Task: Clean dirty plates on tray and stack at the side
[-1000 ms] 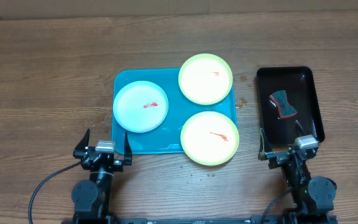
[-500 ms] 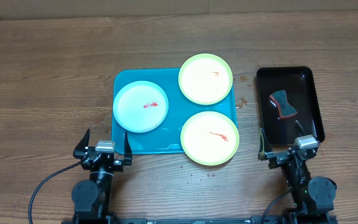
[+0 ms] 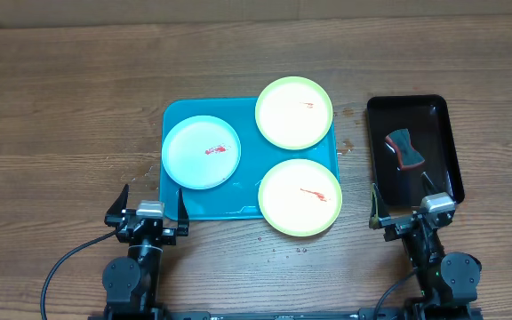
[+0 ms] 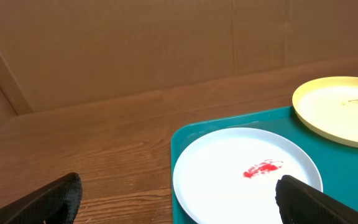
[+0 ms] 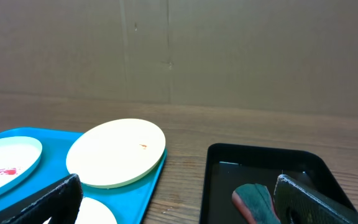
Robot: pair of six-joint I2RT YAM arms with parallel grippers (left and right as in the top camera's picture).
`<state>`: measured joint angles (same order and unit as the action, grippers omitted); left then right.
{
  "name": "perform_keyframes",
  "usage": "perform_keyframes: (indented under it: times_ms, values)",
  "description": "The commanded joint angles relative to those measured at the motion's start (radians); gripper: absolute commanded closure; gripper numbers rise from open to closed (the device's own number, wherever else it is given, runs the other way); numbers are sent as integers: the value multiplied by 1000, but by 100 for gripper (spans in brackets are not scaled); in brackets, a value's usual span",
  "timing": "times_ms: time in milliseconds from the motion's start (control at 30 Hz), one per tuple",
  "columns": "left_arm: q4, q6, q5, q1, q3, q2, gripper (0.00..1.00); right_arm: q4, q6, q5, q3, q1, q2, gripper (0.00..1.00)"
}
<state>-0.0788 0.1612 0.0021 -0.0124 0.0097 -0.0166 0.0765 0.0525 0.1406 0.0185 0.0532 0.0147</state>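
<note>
Overhead, found the tray (image 3: 185,203) mid-table, carrying all three plates. Noted the light blue plate (image 3: 201,153) at its left edge, the far yellow-green plate (image 3: 294,112) overhanging its far right corner, and the near yellow-green plate (image 3: 300,196) overhanging its near right corner. Spotted a red smear on each. Saw the left gripper (image 3: 149,207) just short of the tray's near left side, fingers spread wide, holding nothing. Saw the right gripper (image 3: 414,212) likewise spread and empty, at the near end of the black tray (image 3: 443,133) containing the sponge (image 3: 404,148).

Wooden table (image 3: 60,80) bears a turquoise tray (image 3: 212,204) and black tray (image 3: 438,120) (not touching).
</note>
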Motion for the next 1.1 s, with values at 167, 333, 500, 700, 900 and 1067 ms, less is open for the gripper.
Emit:
perform_keyframes:
  times_ms: [167, 333, 500, 700, 900, 1067]
  values:
    - [1, 18, -9, 3, -5, 12, 0, -4, -4, -9, -10, 2, -12, 0]
    - [2, 18, -6, 3, -5, 12, 0, -4, -4, -9, -10, 2, -12, 0]
    - [2, 19, -3, 3, -5, 12, 1, -4, -4, -9, -10, 2, -12, 0]
    - [28, 6, 105, 4, -5, 12, 0, -5, 0, -9, -10, 2, -12, 0]
    - [50, -32, 202, 4, 39, 5, 0, -6, -1, -12, -10, 2, -12, 0]
    - [-9, -39, 210, 5, 208, -114, 0, -66, -1, -13, -10, 2, -12, 0]
